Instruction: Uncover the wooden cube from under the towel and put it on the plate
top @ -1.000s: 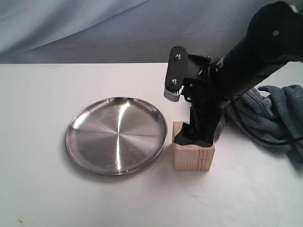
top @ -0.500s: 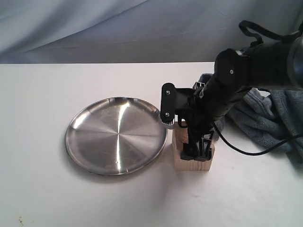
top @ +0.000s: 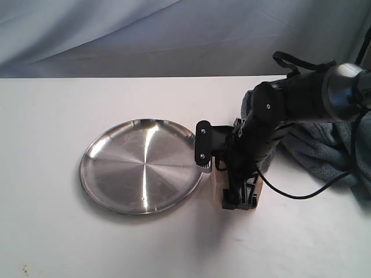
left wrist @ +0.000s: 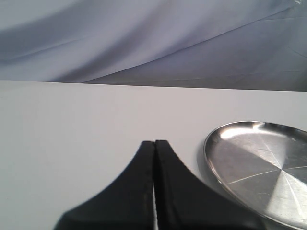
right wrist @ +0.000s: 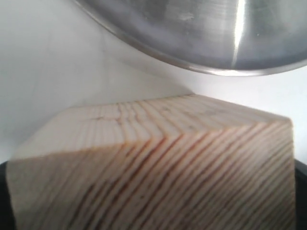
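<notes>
The wooden cube (top: 216,188) stands on the white table, just to the right of the steel plate (top: 142,165). My right gripper (top: 240,200) has come down over it, one finger across the front face and the other behind, so most of the cube is hidden. In the right wrist view the grained wooden cube (right wrist: 153,167) fills the space between the dark fingers (right wrist: 301,191), with the plate (right wrist: 192,28) just beyond. The jaws look spread wide. The blue-grey towel (top: 324,147) lies bunched at the right, off the cube. My left gripper (left wrist: 154,142) is shut and empty near the plate (left wrist: 259,163).
A black cable (top: 301,194) loops from the right arm down over the table beside the towel. A pale cloth backdrop (top: 145,35) hangs behind the table's far edge.
The right arm has dropped from just above the cube until its fingers straddle the cube down to the table. Cube, plate and towel have not moved.
</notes>
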Controlling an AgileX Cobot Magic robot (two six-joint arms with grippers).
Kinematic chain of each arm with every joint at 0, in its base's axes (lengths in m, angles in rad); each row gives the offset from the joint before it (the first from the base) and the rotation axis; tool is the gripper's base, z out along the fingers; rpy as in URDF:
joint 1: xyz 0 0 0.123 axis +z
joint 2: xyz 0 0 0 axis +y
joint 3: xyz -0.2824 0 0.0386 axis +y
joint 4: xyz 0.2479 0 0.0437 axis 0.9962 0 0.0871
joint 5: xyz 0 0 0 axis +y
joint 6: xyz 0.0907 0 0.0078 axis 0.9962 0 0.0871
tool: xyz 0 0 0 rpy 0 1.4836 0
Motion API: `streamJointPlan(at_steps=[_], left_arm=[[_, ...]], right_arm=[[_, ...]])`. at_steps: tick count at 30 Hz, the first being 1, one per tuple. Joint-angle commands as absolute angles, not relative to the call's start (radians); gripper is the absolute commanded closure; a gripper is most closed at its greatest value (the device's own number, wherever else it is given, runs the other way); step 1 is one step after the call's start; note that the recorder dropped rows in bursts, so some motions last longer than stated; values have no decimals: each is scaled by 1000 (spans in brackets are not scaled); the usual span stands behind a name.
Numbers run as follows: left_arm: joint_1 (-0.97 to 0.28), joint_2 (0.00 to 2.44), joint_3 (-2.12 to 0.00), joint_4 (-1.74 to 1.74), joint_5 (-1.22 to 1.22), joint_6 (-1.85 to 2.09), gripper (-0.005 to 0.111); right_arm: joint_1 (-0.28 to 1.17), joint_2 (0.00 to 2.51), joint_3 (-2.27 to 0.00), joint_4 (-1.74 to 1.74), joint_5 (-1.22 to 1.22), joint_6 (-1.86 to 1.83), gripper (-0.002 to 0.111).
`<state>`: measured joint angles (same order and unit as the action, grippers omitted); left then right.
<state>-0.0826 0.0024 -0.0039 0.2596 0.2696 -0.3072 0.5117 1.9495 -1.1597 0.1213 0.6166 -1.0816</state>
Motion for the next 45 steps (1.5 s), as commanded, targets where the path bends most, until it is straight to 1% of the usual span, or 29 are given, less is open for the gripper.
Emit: streamJointPlan(at_steps=[1, 4, 6, 11, 17, 24, 27, 28, 30, 39, 42, 43, 45], left_arm=[[-80, 0, 0, 252, 258, -307, 107], [-80, 0, 0, 252, 258, -307, 107], [-80, 0, 0, 252, 258, -307, 107], [-80, 0, 0, 252, 258, -305, 107], [-80, 0, 0, 252, 258, -305, 107], [-80, 0, 0, 252, 258, -307, 107], [-80, 0, 0, 252, 258, -307, 107], [-80, 0, 0, 252, 258, -307, 107], [-80, 0, 0, 252, 258, -305, 107], [-80, 0, 0, 252, 258, -307, 107], [-80, 0, 0, 252, 258, -307, 107], [-80, 0, 0, 252, 258, -307, 107], [-80, 0, 0, 252, 258, -307, 107]], right_arm=[[509, 1962, -1166, 113, 615, -1071, 3], [509, 1962, -1166, 113, 615, -1071, 6], [509, 1962, -1166, 113, 615, -1071, 12], [509, 1962, -1166, 113, 615, -1071, 34], [509, 1962, -1166, 113, 615, -1071, 59], [509, 1962, -1166, 113, 615, -1071, 81], [509, 1956, -1166, 113, 615, -1063, 93], [509, 1952, -1166, 113, 615, -1045, 100], [509, 1934, -1166, 113, 615, -984, 108], [509, 1823, -1177, 113, 643, -861, 108], [509, 1823, -1286, 121, 760, -758, 108], [509, 1823, -1348, 147, 830, -733, 108], [509, 1823, -1423, 214, 893, -724, 108]])
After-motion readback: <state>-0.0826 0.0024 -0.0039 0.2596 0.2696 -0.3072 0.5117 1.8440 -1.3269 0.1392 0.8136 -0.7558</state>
